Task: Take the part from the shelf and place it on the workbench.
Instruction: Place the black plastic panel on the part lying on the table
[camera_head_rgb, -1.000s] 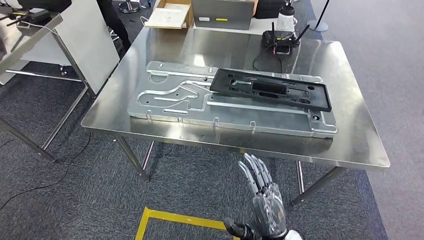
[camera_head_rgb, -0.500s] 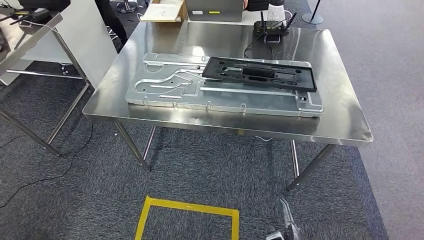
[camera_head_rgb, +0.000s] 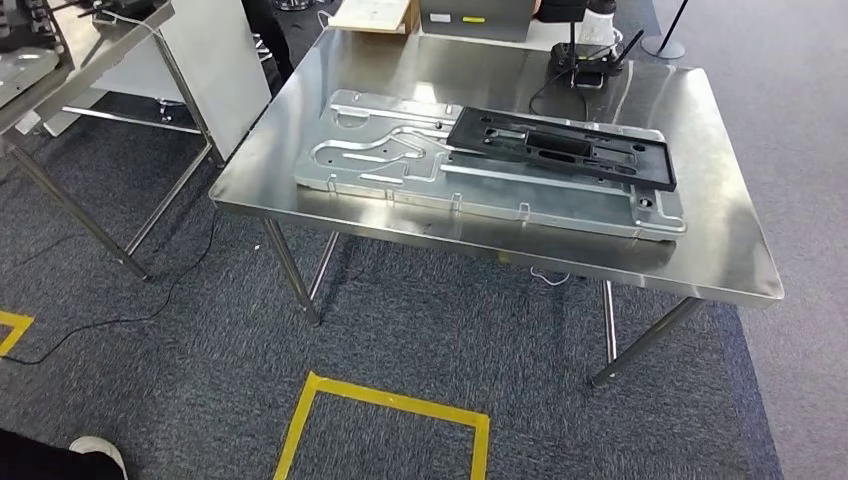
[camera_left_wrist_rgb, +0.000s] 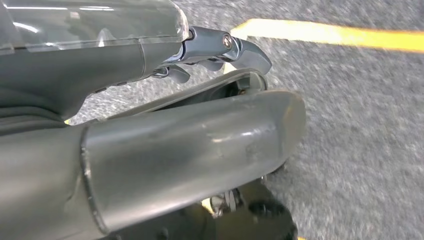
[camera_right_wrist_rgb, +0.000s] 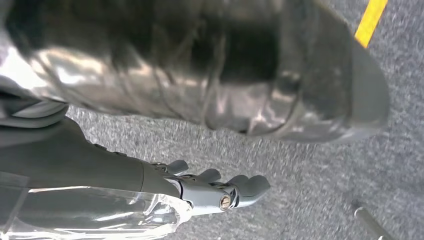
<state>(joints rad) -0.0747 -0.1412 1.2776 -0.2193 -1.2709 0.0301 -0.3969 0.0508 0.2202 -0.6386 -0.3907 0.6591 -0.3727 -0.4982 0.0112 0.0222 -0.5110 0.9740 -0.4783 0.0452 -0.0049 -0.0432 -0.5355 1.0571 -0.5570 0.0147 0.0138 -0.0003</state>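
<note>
Both robot hands hanging empty over carpet, left, right, fingers loosely extended, black part on workbench

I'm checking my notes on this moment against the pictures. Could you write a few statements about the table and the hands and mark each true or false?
1. The black part lies on the silver plate. True.
2. The silver plate lies on the floor. False: it lies on the metal table.
3. The right hand holds the black part. False: it holds nothing.
4. A yellow tape square marks the carpet. True.
</note>
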